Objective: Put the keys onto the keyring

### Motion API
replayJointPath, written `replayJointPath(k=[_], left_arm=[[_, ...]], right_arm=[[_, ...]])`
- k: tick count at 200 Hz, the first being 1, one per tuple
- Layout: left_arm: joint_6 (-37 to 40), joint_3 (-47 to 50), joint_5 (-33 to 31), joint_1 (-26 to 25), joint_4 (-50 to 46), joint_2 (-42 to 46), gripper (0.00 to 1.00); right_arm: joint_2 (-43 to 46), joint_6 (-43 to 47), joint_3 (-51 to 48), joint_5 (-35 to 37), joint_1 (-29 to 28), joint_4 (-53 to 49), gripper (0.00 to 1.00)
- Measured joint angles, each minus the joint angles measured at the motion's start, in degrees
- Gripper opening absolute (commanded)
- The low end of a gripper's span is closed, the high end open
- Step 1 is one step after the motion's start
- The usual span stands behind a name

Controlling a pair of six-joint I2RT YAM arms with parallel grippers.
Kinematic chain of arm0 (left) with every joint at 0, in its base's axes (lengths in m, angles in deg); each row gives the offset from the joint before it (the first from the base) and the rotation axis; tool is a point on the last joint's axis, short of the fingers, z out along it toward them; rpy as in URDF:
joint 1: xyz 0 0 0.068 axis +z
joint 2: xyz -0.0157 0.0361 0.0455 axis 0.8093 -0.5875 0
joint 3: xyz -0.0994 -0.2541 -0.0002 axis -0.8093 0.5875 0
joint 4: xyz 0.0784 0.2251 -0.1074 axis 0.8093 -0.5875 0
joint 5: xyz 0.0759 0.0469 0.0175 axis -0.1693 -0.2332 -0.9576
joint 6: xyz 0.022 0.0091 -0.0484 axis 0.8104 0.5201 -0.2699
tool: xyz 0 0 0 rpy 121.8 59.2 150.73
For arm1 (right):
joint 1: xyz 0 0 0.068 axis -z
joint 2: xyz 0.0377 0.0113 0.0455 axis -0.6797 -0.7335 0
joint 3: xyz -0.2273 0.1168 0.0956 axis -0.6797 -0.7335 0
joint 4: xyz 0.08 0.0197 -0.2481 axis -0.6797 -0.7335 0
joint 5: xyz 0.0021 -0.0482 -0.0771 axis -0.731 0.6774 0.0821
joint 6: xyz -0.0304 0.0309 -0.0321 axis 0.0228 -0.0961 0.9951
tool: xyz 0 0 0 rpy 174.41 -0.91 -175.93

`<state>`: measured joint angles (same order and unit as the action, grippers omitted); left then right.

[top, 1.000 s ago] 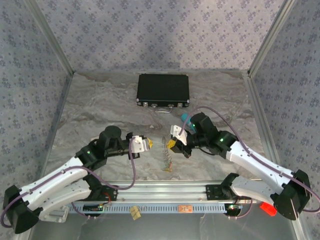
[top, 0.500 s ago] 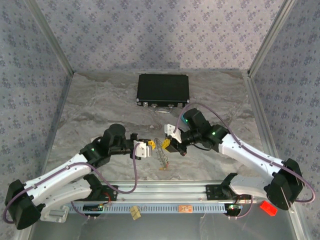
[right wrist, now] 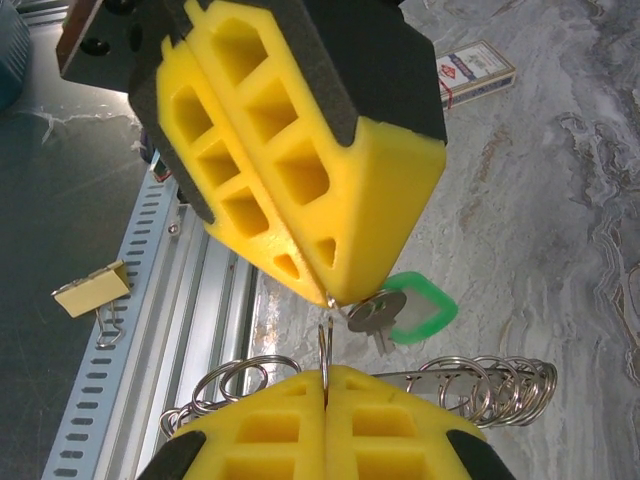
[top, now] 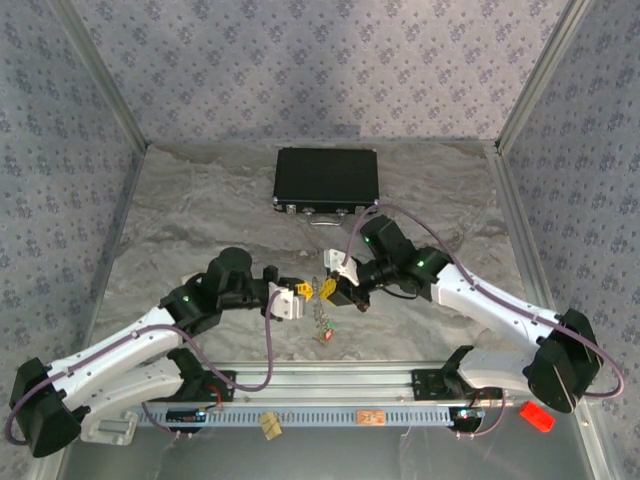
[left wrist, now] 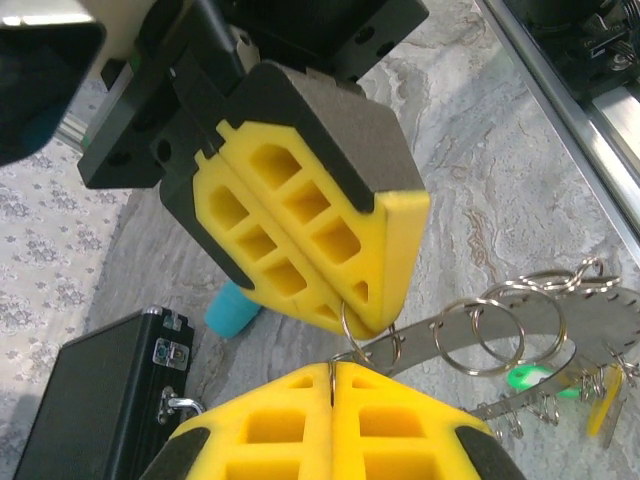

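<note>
While they are meeting tip to tip above the middle of the table (top: 200,220), the left gripper (left wrist: 332,375) and the right gripper (right wrist: 325,385) are both pinching tight on one thin wire loop of the keyring (right wrist: 505,385). Its other rings are hanging below the pads. A green key (right wrist: 415,310) is dangling toward the keyring's far end, and a black case (top: 326,180) is lying well behind.

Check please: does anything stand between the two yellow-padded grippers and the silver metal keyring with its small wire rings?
Nothing visible does. The left gripper and the right gripper, both shut, meet tip to tip and pinch one small wire ring of the silver metal keyring; the green-headed key hangs toward the keyring's far end.
</note>
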<state>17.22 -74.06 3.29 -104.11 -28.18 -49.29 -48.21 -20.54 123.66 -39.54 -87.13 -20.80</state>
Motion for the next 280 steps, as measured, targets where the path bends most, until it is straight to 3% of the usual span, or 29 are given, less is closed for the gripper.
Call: replayJointPath(k=[176,245,280], left_arm=[[3.56,-0.17,-2.64,-1.46,-1.99,0.00,0.00],[4.20,-0.17,-3.85,-2.19,-3.08,0.13,0.37],[1.57,-0.17,-5.73,-2.19,-2.89,2.03,0.50]], right_arm=[[-0.48,-0.46,0.52,0.26,0.42,0.00,0.00],[-0.26,-1.79,0.52,1.36,0.74,1.62,0.00],[0.48,-2.01,0.52,1.66,0.83,2.51,0.00]])
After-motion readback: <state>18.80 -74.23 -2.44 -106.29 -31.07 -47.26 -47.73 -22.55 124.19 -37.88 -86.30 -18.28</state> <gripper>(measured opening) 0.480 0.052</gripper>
